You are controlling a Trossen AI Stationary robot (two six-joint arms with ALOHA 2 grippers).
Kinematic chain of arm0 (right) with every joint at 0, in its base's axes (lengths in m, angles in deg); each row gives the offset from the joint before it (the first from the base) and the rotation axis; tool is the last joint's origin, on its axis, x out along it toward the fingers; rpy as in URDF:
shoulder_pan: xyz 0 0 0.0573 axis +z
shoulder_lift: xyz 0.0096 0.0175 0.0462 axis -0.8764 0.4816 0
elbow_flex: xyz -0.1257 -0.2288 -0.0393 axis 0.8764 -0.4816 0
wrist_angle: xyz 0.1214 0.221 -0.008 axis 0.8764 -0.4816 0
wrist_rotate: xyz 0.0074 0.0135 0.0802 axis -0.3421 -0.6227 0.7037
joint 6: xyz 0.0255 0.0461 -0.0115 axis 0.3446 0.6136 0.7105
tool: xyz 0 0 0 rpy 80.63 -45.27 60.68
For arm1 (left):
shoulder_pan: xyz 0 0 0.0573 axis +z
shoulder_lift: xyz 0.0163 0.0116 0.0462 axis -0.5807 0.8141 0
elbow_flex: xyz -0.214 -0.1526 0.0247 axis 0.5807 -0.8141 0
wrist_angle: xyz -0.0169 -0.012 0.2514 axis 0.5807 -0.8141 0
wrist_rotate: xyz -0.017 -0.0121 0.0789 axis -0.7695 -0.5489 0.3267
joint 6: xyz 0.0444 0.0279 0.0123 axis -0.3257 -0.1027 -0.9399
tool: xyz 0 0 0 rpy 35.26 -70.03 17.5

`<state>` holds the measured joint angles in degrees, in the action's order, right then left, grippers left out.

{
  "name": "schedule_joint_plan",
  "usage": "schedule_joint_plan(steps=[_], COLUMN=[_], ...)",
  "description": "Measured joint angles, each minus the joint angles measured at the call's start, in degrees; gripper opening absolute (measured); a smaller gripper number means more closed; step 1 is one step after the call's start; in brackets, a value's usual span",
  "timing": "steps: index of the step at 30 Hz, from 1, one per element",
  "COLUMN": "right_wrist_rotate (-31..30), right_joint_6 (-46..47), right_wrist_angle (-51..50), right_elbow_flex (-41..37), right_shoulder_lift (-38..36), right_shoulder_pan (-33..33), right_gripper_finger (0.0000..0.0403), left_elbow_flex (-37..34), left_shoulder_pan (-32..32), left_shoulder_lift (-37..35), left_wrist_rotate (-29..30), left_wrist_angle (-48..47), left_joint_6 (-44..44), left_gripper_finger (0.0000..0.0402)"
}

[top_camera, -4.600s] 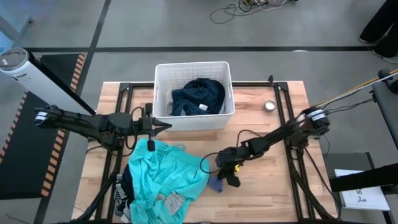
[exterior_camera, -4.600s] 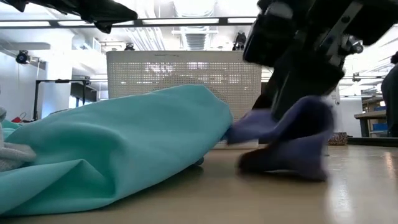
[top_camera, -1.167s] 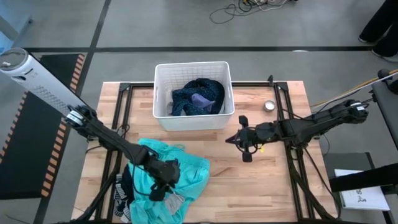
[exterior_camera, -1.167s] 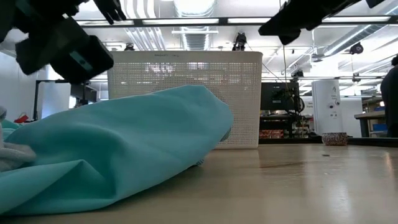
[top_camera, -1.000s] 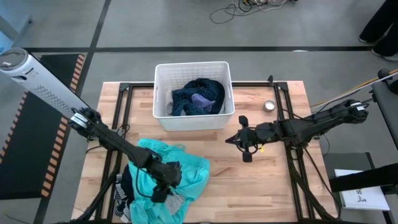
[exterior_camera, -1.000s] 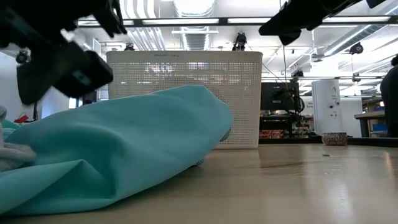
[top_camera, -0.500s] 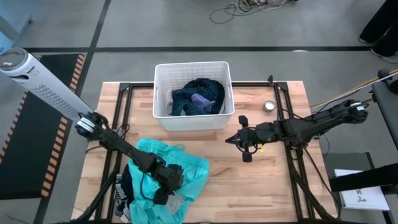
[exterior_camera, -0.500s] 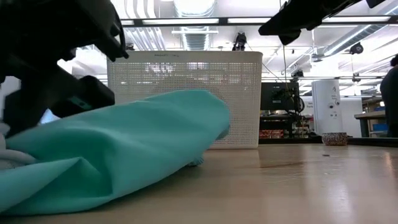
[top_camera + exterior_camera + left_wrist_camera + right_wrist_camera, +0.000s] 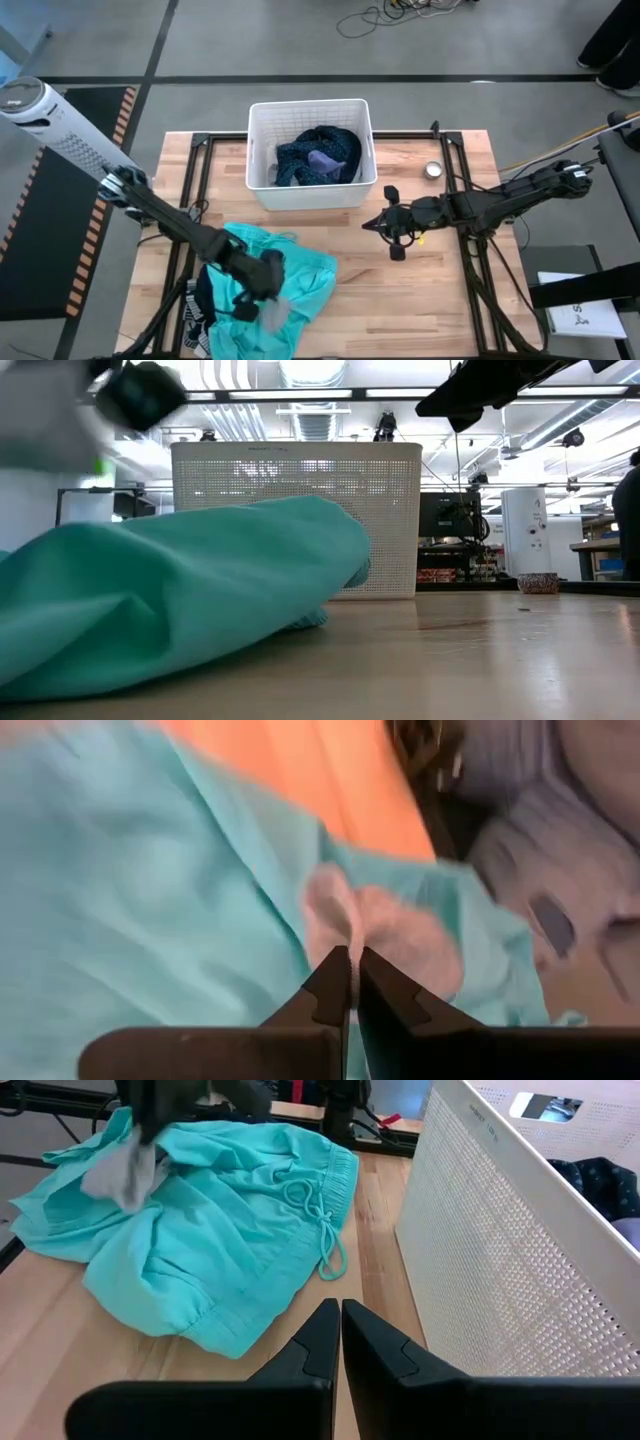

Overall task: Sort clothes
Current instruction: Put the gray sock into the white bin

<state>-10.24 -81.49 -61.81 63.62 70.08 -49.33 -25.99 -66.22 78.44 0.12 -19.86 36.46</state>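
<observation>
In the far bin [image 9: 262, 150]: dark blue dotted garment [image 9: 318, 148] and a lilac piece [image 9: 323, 160], sorted | near left: turquoise garment [image 9: 300, 272] and striped dark fabric [image 9: 196, 318] left | left gripper [image 9: 262, 306] pinched on small grey garment [image 9: 277, 311], lifted off pile | right gripper [image 9: 372, 224] closed, empty, idle mid-table | no readable writing

Grey floor [image 9: 300, 50] — bright ceiling lights [image 9: 310, 372] overhead

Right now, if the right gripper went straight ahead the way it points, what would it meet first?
Probably the turquoise garment across bare table; the white bin stands off to one side. The right gripper has its jaws shut. Depth is unclear.
</observation>
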Motion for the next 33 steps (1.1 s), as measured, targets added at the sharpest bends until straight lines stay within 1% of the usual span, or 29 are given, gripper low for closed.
schedule_joint_plan(steps=[2, 7, 10, 13, 14, 16, 24, 28, 31, 33], right_wrist_rotate=[0.0, 0.0, 0.0, 0.0, 0.0, 0.0, 0.0, 0.0, 0.0, 0.0], right_joint_6=[0.0, -0.1, -0.4, -0.5, -0.4, -0.4, -0.5, -0.5, -0.8, -0.8], right_wrist_angle=[0.0, 0.0, 0.0, 0.0, 0.0, 0.0, 0.0, -0.1, 0.0, -0.1], right_elbow_flex=[0.0, 0.0, 0.0, 0.0, 0.0, 0.0, 0.0, 0.0, 0.0, 0.0], right_shoulder_lift=[0.0, 0.0, 0.0, 0.0, 0.0, 0.0, 0.0, 0.0, 0.0, 0.0], right_shoulder_pan=[0.0, 0.0, 0.0, 0.0, 0.0, 0.0, 0.0, 0.0, 0.0, 0.0], right_gripper_finger=[0.0000, 0.0000, 0.0000, 0.0000, 0.0000, 0.0000, 0.0000, 0.0000, 0.0000, 0.0000], left_elbow_flex=[2.7, 9.5, 13.5, 16.7, 17.8, 20.1, 29.1, 33.5, 36.3, 37.4], left_shoulder_pan=[0.1, 1.0, 2.0, 3.6, 4.4, 6.9, 19.7, 27.7, 34.4, 38.8], left_shoulder_lift=[-2.8, -8.3, -10.8, -11.9, -12.0, -12.4, -12.3, -11.5, -10.1, -9.4], left_wrist_rotate=[4.8, 20.1, 28.0, 36.3, 38.4, 40.7, 40.3, 34.0, 30.2, 26.6], left_wrist_angle=[-2.2, -6.7, -6.5, -6.2, -6.3, -6.2, -5.2, -4.7, -4.7, -4.8], left_joint_6=[-2.3, -6.6, -10.1, -15.1, -16.6, -19.4, -31.3, -36.0, -37.2, -37.2], left_gripper_finger=[0.0001, 0.0001, 0.0000, 0.0000, 0.0000, 0.0000, 0.0000, 0.0000, 0.0000, 0.0000])
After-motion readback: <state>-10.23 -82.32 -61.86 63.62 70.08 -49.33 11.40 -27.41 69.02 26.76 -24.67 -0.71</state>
